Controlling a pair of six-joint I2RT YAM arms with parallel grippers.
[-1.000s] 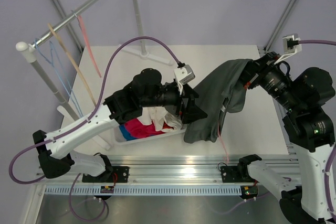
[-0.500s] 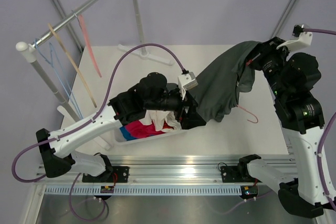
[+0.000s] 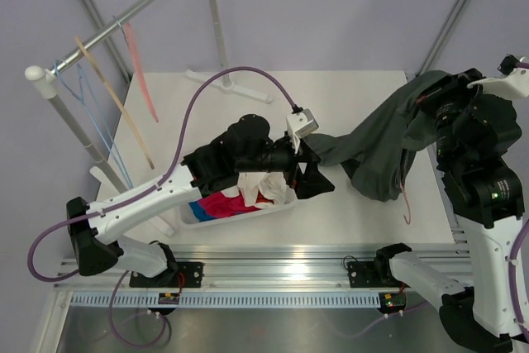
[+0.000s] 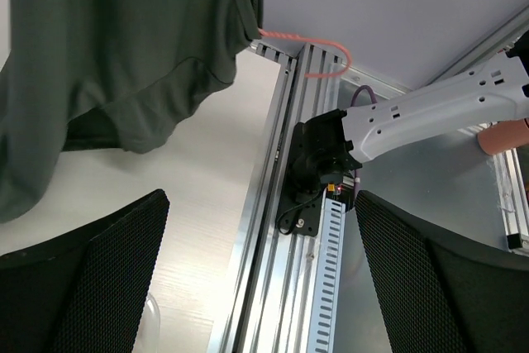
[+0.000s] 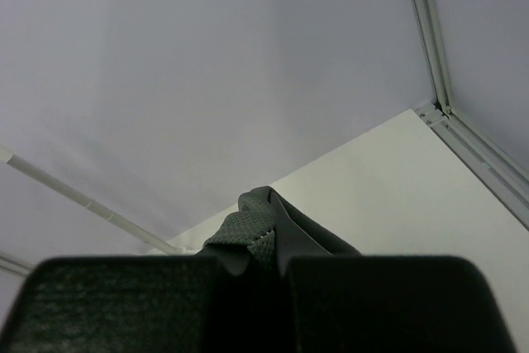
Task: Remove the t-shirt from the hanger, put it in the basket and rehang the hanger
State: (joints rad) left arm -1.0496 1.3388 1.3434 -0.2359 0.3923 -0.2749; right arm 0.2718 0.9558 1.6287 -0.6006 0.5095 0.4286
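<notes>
Nearest, along front edge of worktop (image 3: 364, 222): metal rail (image 3: 273, 255) w/ arm bases (image 3: 388, 264) bolted on.

Just behind, L of centre: white bin (image 3: 283, 206) w/ red clothes (image 3: 216, 202) & white clothes (image 3: 256, 186) piled in.

Over bin's R end: L pincer (image 4: 260, 204), jaws spread wide, gripping nothing. Wrist view looks past both mesh pads (image 4: 91, 279) onto worktop & rail.

Just beside it, to the R: low end of dark grey t-shirt (image 3: 376, 150), maybe brushing one pad, can't tell. Stretched as a slanted band from there up & R to R pincer (image 5: 279, 264), raised over worktop's far R corner. R pincer clamped tight on a bunched fold of the fabric, seen poking up btwn its fingers in wrist view. Partway along, sagging in a loose pouch over worktop's R side.

Thin pink hanger (image 3: 405, 197) dangling below that pouch, upper part hidden in the cloth, lower end nr worktop's R edge; touching or not, can't tell. In L wrist view, hook sticking out past a hemmed edge of the shirt. T-shirt not yet off it.

Farthest, far L: tube rack (image 3: 124, 22) w/ thick pink hanger (image 3: 140, 72), beige hanger (image 3: 116, 105) & blue wire hangers (image 3: 83, 93) on the bar.
</notes>
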